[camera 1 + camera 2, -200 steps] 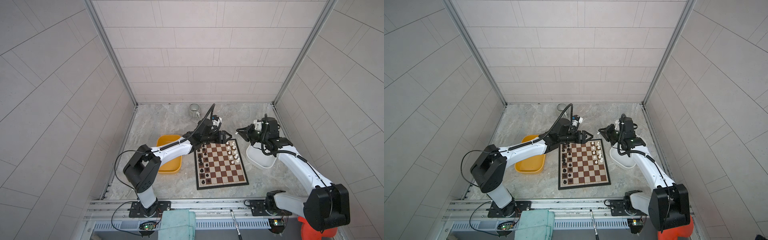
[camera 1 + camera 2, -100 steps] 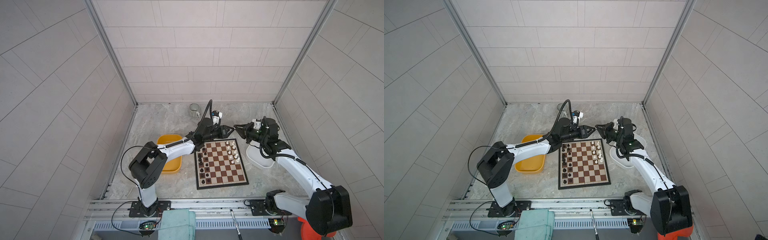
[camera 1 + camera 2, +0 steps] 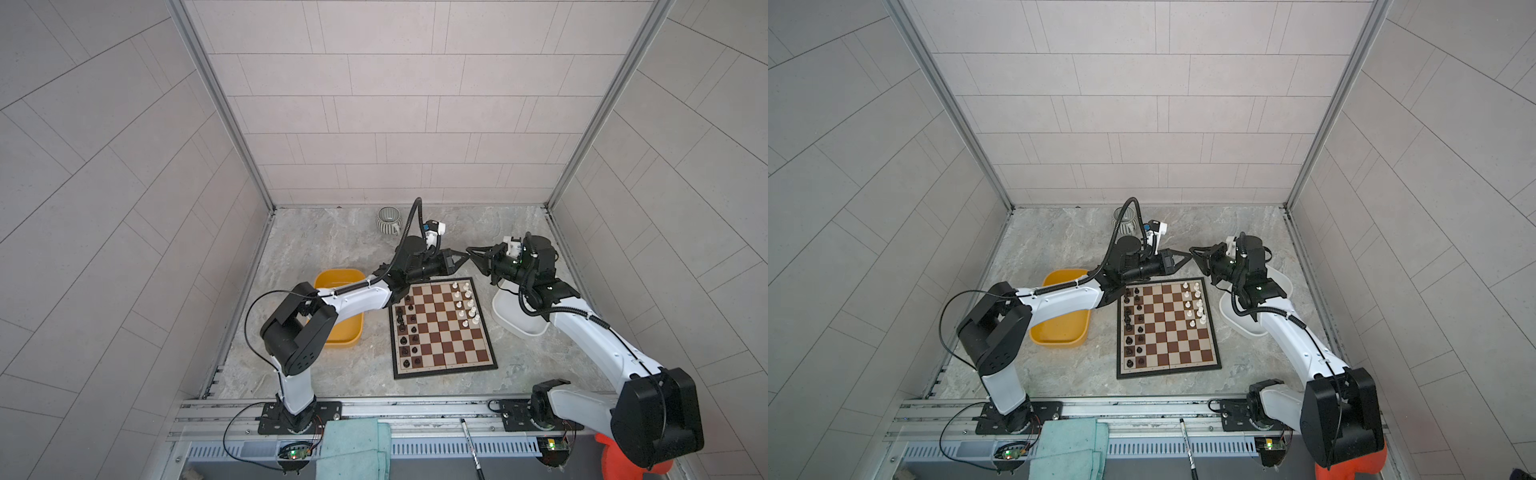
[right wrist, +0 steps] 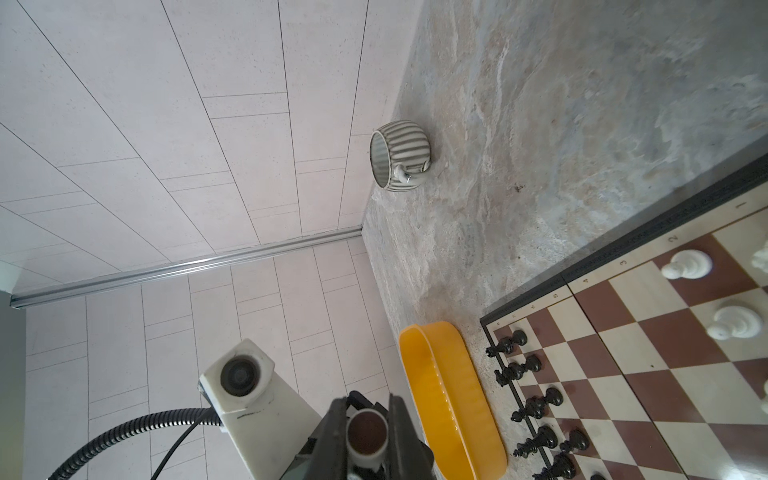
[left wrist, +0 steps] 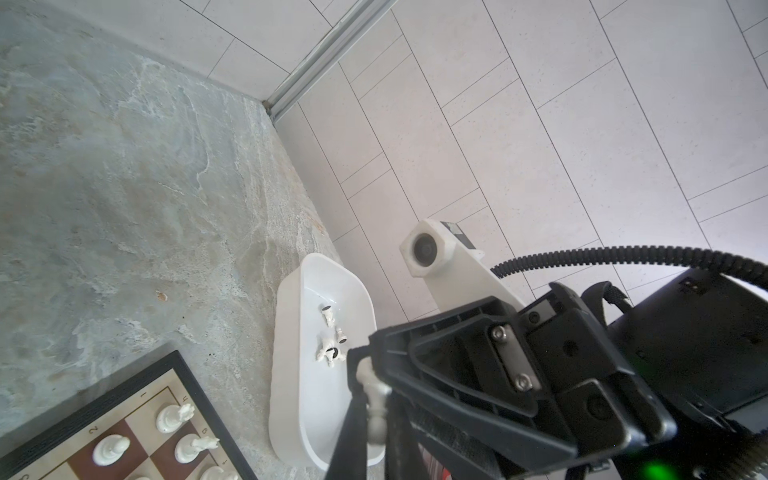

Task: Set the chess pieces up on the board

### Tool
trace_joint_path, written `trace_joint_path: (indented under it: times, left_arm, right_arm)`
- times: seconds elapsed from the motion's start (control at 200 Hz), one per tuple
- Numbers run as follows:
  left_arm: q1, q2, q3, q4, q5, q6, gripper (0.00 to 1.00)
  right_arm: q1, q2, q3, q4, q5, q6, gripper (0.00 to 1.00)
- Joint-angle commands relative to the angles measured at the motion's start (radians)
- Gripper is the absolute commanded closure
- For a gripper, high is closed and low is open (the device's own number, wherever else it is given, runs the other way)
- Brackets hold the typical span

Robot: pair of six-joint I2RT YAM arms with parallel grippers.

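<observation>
My two grippers meet tip to tip in the air just beyond the far edge of the board (image 3: 440, 332). One white chess piece (image 5: 376, 409) lies between the fingers of my left gripper (image 3: 464, 258), which is shut on it. The right gripper (image 3: 473, 255) is shut on that piece too. In the right wrist view the piece's brown felt base (image 4: 367, 434) faces the camera between that gripper's fingers. Black chess pieces (image 3: 405, 328) stand in the board's two left columns. White pieces (image 3: 467, 307) stand at its far right.
A white tray (image 3: 515, 324) right of the board holds several loose white pieces (image 5: 330, 345). A yellow tray (image 3: 340, 328) lies left of the board, partly under my left arm. A striped cup (image 3: 388, 220) stands near the back wall.
The left gripper swung from near the board's far right corner toward the right gripper and shut its jaws on the white piece. The right gripper came in to meet it, staying shut.
</observation>
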Motion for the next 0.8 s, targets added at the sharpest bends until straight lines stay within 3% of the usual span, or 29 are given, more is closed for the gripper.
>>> trace_joint_path:
  times: [0.0, 0.03, 0.1, 0.185, 0.28, 0.39, 0.465, 0.55, 0.796]
  left_arm:
    - [0.006, -0.002, -0.004, 0.038, 0.019, -0.042, 1.00]
    - [0.008, -0.014, -0.008, 0.016, 0.029, -0.043, 1.00]
    - [0.011, -0.061, -0.038, -0.049, 0.049, -0.026, 1.00]
    - [0.011, -0.128, -0.043, -0.280, 0.059, 0.068, 1.00]
    - [-0.013, -0.183, 0.015, -0.659, 0.024, 0.254, 1.00]
    - [-0.078, -0.163, 0.167, -1.093, -0.080, 0.473, 1.00]
    - [-0.127, -0.089, 0.304, -1.328, -0.123, 0.577, 1.00]
    - [-0.179, 0.021, 0.459, -1.510, -0.159, 0.656, 1.00]
    - [-0.285, 0.257, 0.701, -1.658, -0.199, 0.699, 1.00]
  right_arm:
    - [0.014, -0.032, 0.003, 0.019, -0.032, 0.052, 0.95]
    - [0.011, -0.037, 0.008, 0.004, -0.038, 0.013, 0.88]
    - [0.000, -0.048, 0.049, -0.125, -0.070, -0.137, 0.59]
    - [-0.020, -0.053, 0.152, -0.416, -0.075, -0.422, 0.35]
    - [-0.037, -0.071, 0.252, -0.754, 0.110, -0.713, 0.18]
    - [-0.041, -0.144, 0.247, -0.874, 0.391, -0.878, 0.01]
    - [-0.066, -0.191, 0.218, -0.910, 0.529, -0.942, 0.01]
    - [-0.127, -0.213, 0.195, -0.927, 0.562, -0.972, 0.01]
    - [-0.199, -0.302, 0.209, -0.986, 0.600, -0.992, 0.01]
